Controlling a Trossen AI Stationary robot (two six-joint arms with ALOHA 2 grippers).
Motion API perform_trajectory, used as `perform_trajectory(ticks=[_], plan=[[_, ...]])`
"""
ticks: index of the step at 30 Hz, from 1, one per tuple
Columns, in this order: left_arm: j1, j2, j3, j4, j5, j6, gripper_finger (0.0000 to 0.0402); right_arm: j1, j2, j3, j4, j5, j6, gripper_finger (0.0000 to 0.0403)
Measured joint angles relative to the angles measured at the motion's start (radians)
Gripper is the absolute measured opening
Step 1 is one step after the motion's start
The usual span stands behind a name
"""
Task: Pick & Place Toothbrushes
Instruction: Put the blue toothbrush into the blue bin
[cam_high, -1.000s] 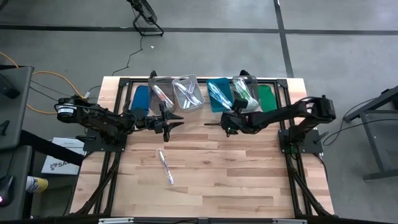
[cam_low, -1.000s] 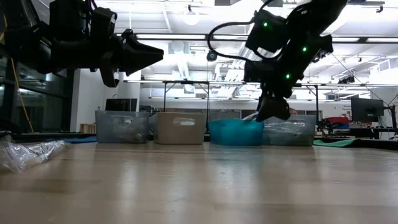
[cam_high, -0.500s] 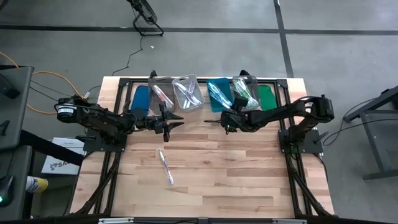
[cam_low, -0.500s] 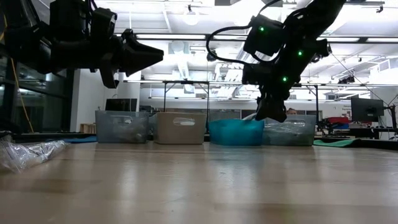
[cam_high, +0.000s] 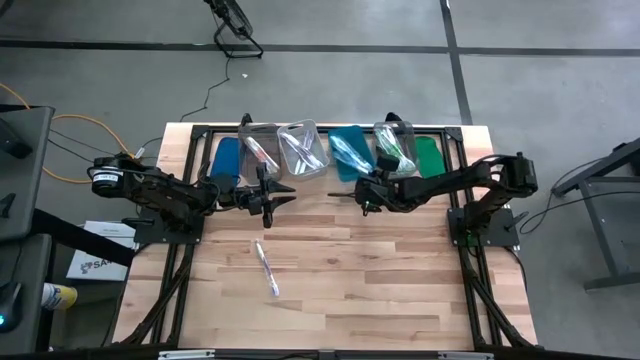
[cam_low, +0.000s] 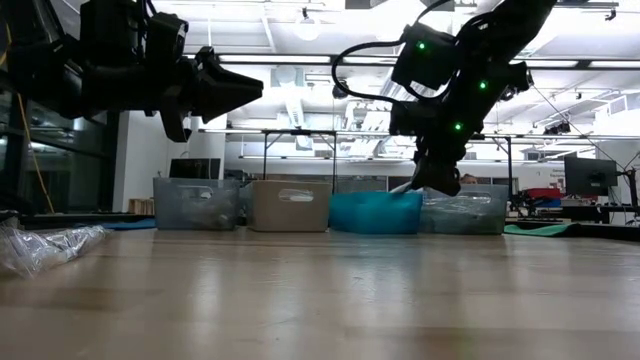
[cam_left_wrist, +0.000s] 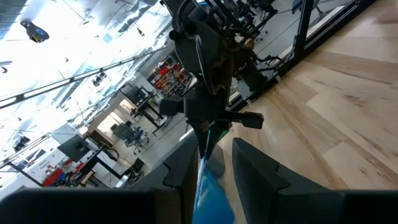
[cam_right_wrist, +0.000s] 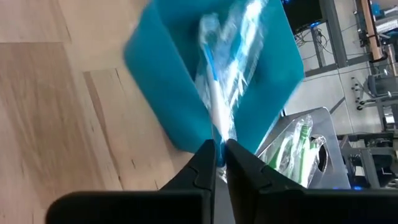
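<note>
Four bins stand in a row at the table's far edge: grey (cam_high: 258, 150), clear (cam_high: 303, 148), teal (cam_high: 349, 152) and clear (cam_high: 395, 147), each with wrapped toothbrushes inside. My right gripper (cam_high: 367, 196) hovers just near of the teal bin (cam_right_wrist: 186, 81) and is shut on a wrapped blue-and-white toothbrush (cam_right_wrist: 219, 93) that reaches out of it. My left gripper (cam_high: 270, 195) hangs open above the table, near of the grey bin, with nothing between its fingers (cam_left_wrist: 208, 168). Another wrapped toothbrush (cam_high: 266, 268) lies flat on the table, toward its near edge. My right gripper pinches the toothbrush's pale handle end (cam_right_wrist: 218, 127) between its two fingers. The fingers come from the table's near side, slanting down toward the bin and lying roughly along the brush. The held end is raised above the bin's near wall; the rest lies inside the teal bin.
A blue lid (cam_high: 226, 160) lies left of the bins and a green lid (cam_high: 428, 156) right of them. Black frame rails (cam_high: 300, 128) run along the table's far edge. Wood stretches from the grippers to the near edge.
My right gripper's fingers have drawn together on the toothbrush at the teal bin's near wall, and the gripper has barely shifted. The teal bin has slid a little toward the table's left.
</note>
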Motion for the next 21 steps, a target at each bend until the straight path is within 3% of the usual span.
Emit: perform_trajectory(ticks=[21], plan=[[0.000, 0.000, 0.000, 0.000, -0.006, 0.009, 0.0094, 0.000, -0.048, 0.000, -0.004, 0.038, 0.000, 0.0010]])
